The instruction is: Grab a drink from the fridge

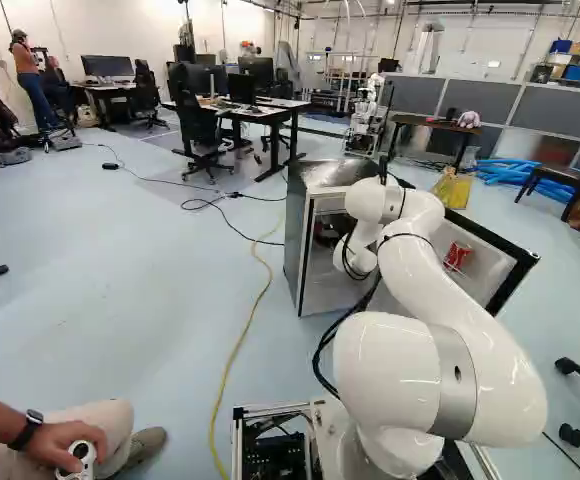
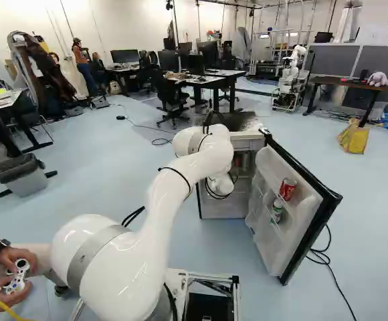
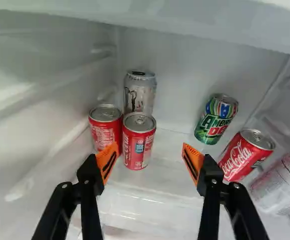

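Fingers (image 3: 106, 159) of the end effector (image 3: 150, 146) stand wide apart, a red can (image 3: 139, 142) ahead of their gap.

Around me spreads a pale blue floor (image 1: 120, 280). At its far edge I see a white wall (image 2: 127, 27), a desk (image 1: 285, 110) with monitors (image 1: 255, 72), grey partitions (image 1: 535, 108) behind a dark table (image 2: 341, 81); a grey bin (image 2: 23, 184) stands to my left.

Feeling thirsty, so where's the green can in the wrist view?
In the wrist view, the green can stands beyond the fingers, beside the lone red can, away from three clustered cans.
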